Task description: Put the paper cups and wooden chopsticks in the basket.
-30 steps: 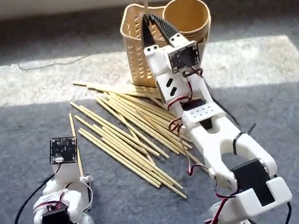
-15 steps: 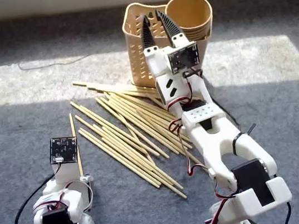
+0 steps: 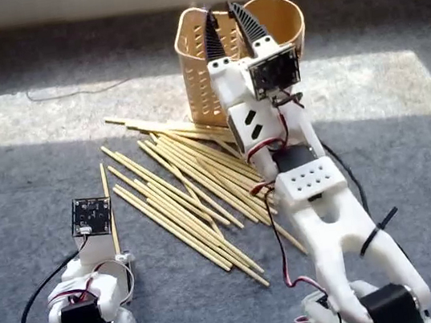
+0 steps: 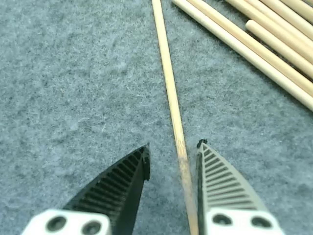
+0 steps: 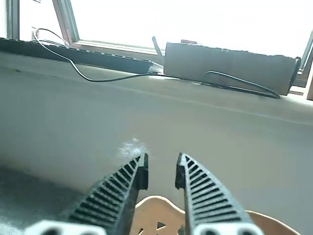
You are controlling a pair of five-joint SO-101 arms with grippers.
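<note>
Hovering over the basket (image 3: 201,90), the right hand (image 3: 220,10) gapes narrowly; the left hand (image 4: 173,147), wider, straddles one chopstick (image 4: 166,73).

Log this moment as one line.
right gripper: open, empty, above basket | left gripper: open, astride one chopstick on carpet | cup: in basket | chopsticks: pile on carpet

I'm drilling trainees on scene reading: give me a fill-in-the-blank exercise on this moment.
The right end effector hovers over the ____.
The left end effector is ____ around a single chopstick.
The pile of chopsticks lies on the grey ____.
Missing: basket; open; carpet.
</note>
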